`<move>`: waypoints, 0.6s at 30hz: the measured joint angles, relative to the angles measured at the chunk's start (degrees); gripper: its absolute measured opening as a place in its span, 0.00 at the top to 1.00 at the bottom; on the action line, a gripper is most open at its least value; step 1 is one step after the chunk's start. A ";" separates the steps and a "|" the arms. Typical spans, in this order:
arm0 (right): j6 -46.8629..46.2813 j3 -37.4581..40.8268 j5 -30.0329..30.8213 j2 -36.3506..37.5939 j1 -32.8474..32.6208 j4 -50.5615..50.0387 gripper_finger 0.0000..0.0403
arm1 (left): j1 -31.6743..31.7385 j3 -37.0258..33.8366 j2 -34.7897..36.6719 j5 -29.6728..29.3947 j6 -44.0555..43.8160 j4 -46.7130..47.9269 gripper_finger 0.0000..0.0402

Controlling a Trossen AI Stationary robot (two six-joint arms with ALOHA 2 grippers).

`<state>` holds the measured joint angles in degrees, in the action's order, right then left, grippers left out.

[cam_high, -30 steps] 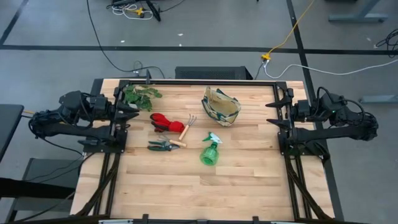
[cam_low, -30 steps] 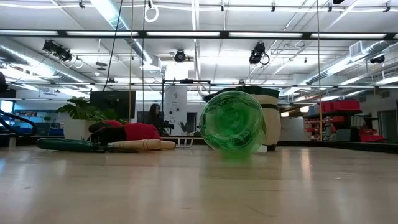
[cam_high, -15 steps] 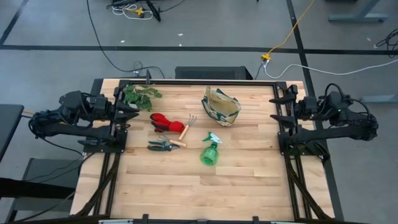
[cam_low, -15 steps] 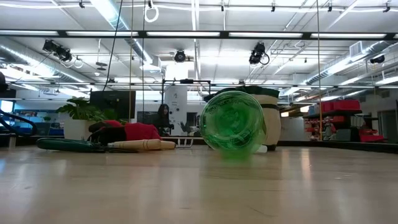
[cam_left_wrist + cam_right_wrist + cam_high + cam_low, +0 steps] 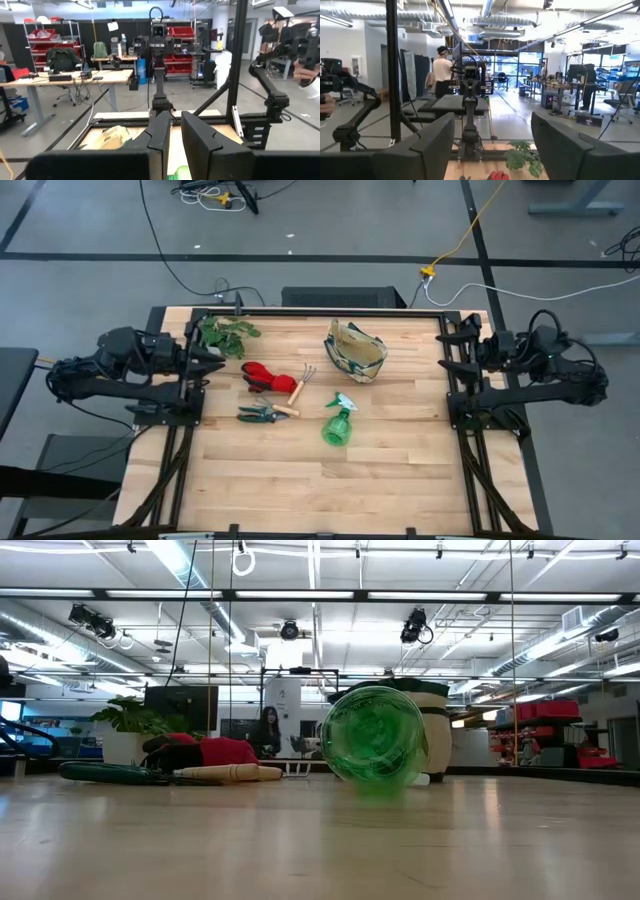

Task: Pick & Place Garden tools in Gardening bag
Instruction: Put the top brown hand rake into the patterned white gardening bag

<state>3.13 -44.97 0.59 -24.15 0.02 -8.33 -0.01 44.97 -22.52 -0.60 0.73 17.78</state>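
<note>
On the table lie the red gloves (image 5: pixel 262 374), the wooden-handled rake (image 5: pixel 300 383), the dark-handled shears (image 5: pixel 262 414) and the green spray bottle (image 5: pixel 339 421), which rests on its side. The patterned gardening bag (image 5: pixel 356 350) stands open at the far middle. In the low view, the bottle's base (image 5: pixel 375 735) stands in front of the bag (image 5: pixel 437 735). My left gripper (image 5: pixel 215 358) hovers shut at the left edge, high above the table. My right gripper (image 5: pixel 445 353) hovers open at the right edge. In its wrist view the right gripper (image 5: pixel 495 135) has nothing between its fingers.
A leafy plant stands in a white pot at the far left, well below my left gripper. Black frame rails (image 5: pixel 320 311) run along the table's far edge and sides. The near half of the wooden top (image 5: pixel 320 480) is bare. People stand in the room beyond the table.
My right gripper has tipped its fingers upward, and its tips have drawn back a little toward the table's right edge. It stays open. The tools and the bag lie as before.
</note>
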 joint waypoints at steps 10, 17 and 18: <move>-3.63 -0.04 10.08 -12.50 0.01 12.01 0.35 | 0.00 0.00 -0.79 -6.59 1.20 1.45 0.86; -4.46 -0.02 16.97 -21.19 0.02 13.23 0.35 | 0.00 0.00 -1.87 -7.99 1.86 1.51 0.86; -5.33 -0.02 16.87 -22.22 0.01 13.48 0.35 | 0.00 0.00 -2.02 -8.23 1.86 1.46 0.86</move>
<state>-2.21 -44.99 17.46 -46.37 0.03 5.14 -0.01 44.97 -24.55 -8.84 2.59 19.24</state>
